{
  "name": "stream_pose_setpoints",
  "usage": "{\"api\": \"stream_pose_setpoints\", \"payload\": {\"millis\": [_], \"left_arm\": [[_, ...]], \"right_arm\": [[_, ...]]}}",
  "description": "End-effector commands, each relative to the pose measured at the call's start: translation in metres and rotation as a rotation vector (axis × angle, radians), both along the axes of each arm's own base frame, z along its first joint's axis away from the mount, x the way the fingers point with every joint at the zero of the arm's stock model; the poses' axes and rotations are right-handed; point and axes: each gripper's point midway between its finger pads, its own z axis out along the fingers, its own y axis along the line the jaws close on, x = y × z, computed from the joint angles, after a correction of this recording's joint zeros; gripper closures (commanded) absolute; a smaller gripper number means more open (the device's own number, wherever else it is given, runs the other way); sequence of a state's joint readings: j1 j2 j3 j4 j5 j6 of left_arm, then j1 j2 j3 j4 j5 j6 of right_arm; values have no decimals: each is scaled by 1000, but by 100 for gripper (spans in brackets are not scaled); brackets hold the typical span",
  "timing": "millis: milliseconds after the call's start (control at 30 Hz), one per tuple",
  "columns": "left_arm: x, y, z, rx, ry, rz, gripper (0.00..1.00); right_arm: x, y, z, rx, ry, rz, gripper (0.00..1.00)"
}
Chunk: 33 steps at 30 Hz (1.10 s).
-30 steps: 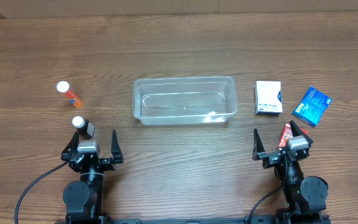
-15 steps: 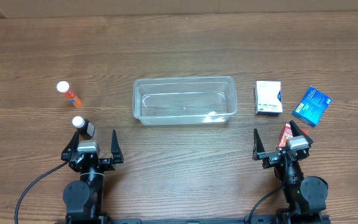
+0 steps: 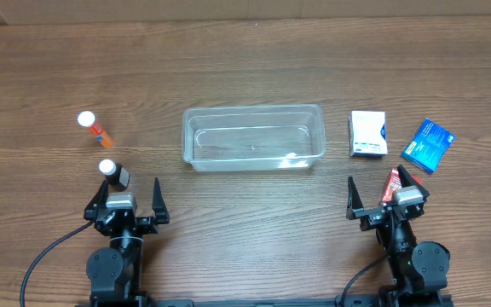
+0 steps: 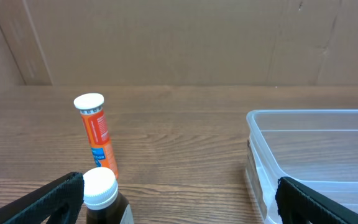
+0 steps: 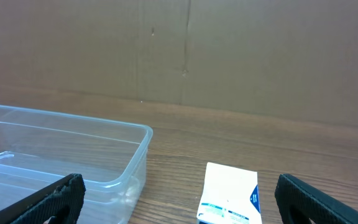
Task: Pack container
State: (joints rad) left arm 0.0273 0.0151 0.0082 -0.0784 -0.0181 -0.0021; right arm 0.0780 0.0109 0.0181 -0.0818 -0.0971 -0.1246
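One container (image 3: 254, 109), three boxes (image 3: 368, 134) (image 3: 427, 145) (image 3: 391, 181), two bottles (image 3: 94, 127) (image 3: 114, 174)

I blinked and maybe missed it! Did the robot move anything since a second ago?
No, nothing visibly changed. The left gripper and the right gripper are open and holding nothing, in the same spots at the near edge. The container, orange tube, dark bottle, white box, blue box and red box all stayed put.
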Motion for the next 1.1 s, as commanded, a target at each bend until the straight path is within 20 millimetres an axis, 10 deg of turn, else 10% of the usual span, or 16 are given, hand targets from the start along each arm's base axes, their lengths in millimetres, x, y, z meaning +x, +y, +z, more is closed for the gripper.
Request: {"api": "stream_pose_setpoints", "payload": {"millis": [0,1067], "left_arm": [[0,-1,1,-21,-8,-4,0],[0,-3,1,-66,-10,-12,0]], "right_arm": [[0,-2,-2,5,-3,-7,0],[0,0,-1,100,12,4,0]]}}
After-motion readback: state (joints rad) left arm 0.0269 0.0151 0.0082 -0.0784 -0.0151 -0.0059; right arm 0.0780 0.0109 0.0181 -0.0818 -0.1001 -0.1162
